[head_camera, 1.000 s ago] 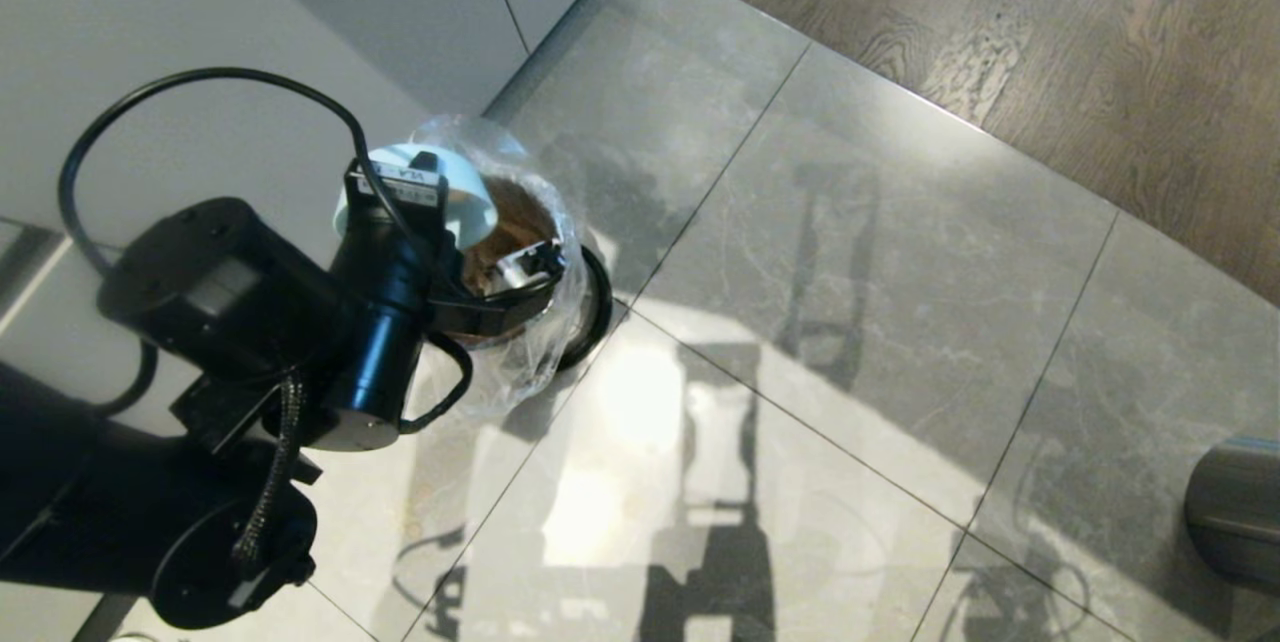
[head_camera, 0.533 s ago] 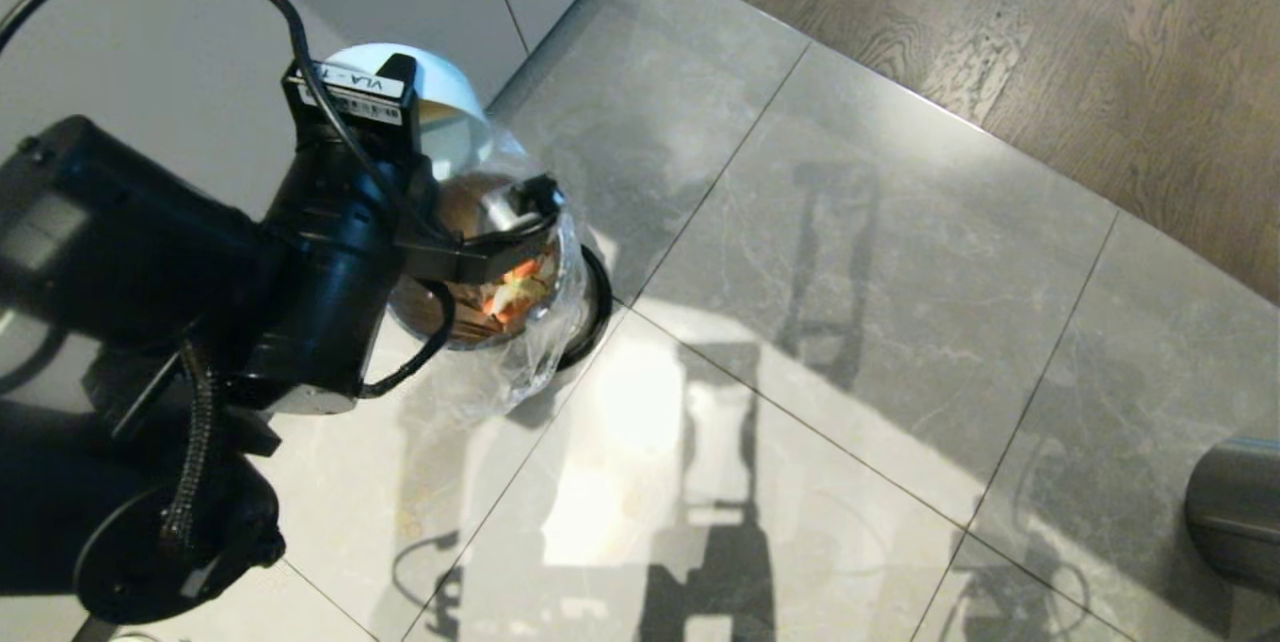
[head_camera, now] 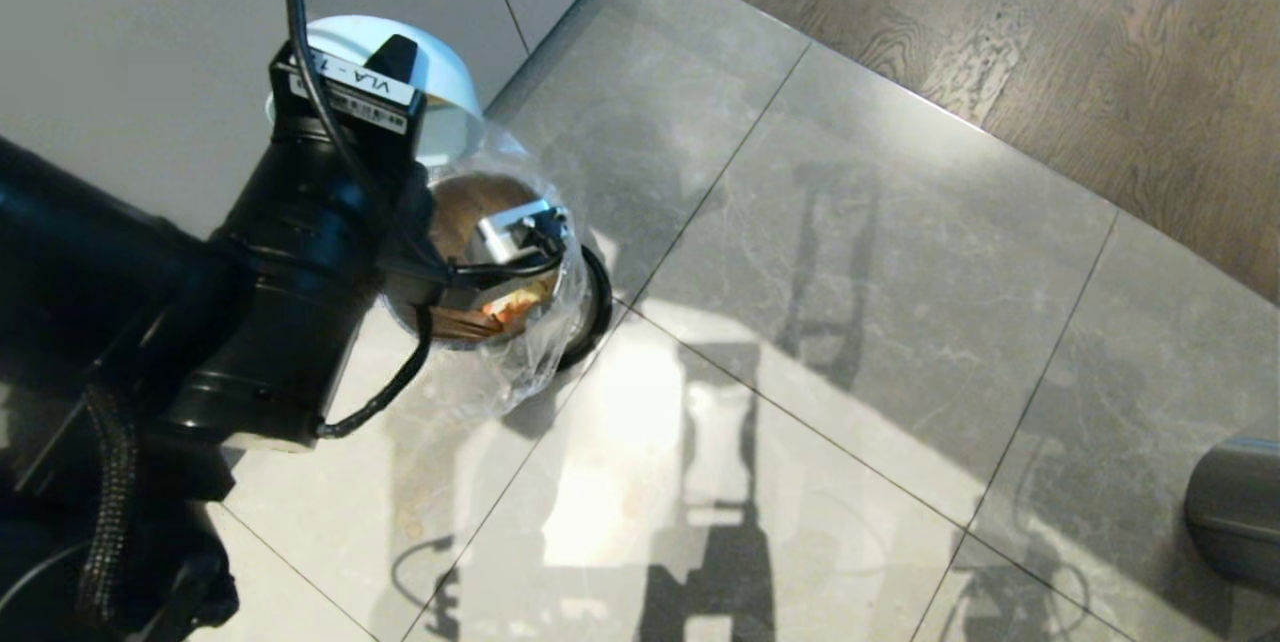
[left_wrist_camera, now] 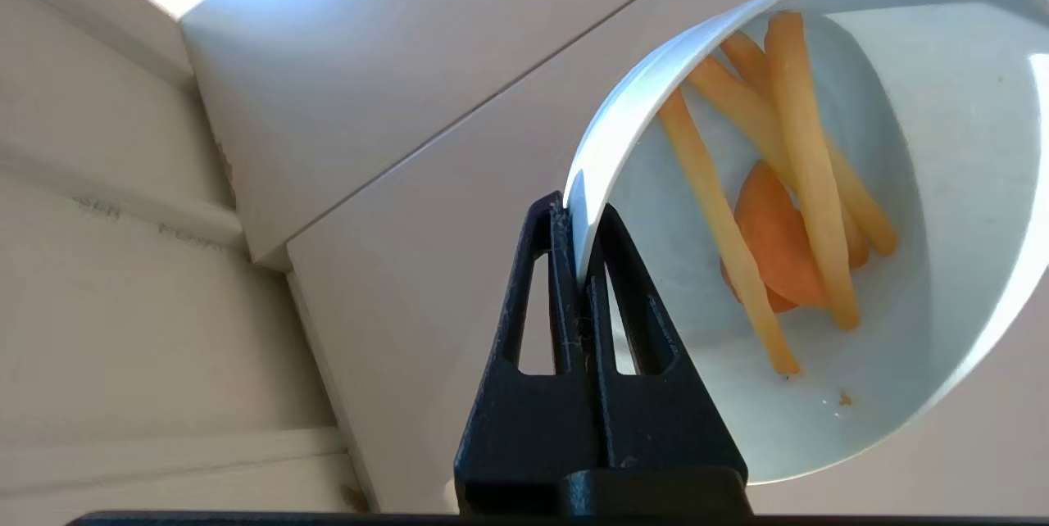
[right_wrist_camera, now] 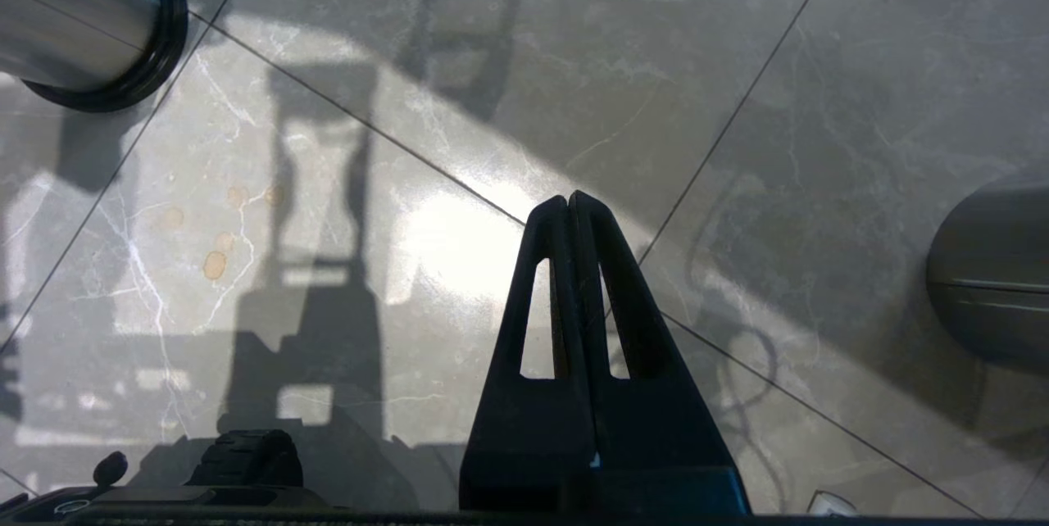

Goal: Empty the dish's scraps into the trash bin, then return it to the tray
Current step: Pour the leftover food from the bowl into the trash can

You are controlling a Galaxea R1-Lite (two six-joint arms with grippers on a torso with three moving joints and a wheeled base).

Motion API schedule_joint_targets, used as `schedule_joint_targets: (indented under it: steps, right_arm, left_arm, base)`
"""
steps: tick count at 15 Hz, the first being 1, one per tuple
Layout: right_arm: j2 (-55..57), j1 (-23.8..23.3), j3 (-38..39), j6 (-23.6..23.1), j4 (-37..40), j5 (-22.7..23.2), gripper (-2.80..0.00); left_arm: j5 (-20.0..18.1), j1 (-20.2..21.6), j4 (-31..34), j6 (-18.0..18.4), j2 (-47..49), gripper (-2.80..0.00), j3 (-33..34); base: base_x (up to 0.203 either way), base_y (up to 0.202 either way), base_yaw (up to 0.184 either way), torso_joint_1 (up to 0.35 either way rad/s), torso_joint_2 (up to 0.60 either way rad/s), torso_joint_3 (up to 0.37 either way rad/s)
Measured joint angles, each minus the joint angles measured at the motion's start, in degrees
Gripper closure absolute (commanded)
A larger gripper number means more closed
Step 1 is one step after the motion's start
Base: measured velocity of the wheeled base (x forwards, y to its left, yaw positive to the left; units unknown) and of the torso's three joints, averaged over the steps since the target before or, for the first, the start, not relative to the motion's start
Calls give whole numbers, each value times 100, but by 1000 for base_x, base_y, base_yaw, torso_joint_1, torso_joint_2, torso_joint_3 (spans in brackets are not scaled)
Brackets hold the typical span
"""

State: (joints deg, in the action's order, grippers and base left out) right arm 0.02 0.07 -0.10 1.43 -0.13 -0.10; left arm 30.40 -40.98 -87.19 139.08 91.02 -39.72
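Observation:
The dish (left_wrist_camera: pixel 942 141), pale blue outside and white inside, hangs tilted from my left gripper (left_wrist_camera: pixel 578 219), which is shut on its rim. Several yellow sticks and an orange piece, the scraps (left_wrist_camera: pixel 787 182), lie inside it. In the head view the dish (head_camera: pixel 445 72) is up by the white cabinet, just beyond the far rim of the trash bin (head_camera: pixel 565 317), a steel cylinder with a crinkled clear bag. My left gripper (head_camera: pixel 395 57) shows at the dish's rim. Food waste (head_camera: pixel 510 300) lies in the bin. My right gripper (right_wrist_camera: pixel 571 202) is shut and empty over the floor. The tray is out of view.
White cabinet fronts (head_camera: pixel 150 42) stand close behind the dish and bin. Grey floor tiles (head_camera: pixel 850 322) spread to the right, with wood flooring (head_camera: pixel 1050 42) beyond. A larger dark grey bin (head_camera: pixel 1235 512) sits at the right edge. The trash bin's black ring base (right_wrist_camera: pixel 164 43) shows in the right wrist view.
My left arm has risen toward the camera with the dish. The dish has gone from over the bin's mouth to higher up, beyond the bin's far rim.

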Motion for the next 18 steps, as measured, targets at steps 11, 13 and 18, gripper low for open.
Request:
schedule_joint_targets:
  steps: [11, 13, 18]
  right_arm:
    - [0, 0, 0, 0, 0, 0, 0]
    - [0, 0, 0, -3, 2, 0, 0]
    - [0, 0, 0, -2, 3, 0, 0]
  left_arm:
    - [-397, -33, -2, 924, -499, 0, -41]
    - [-409, -30, -6, 954, -553, 0, -33]
    - [-592, -30, 0, 985, -667, 0, 50]
  base:
    - [0, 0, 0, 0, 0, 0]
    - [0, 0, 0, 0, 0, 0]
    - [0, 0, 0, 0, 0, 0]
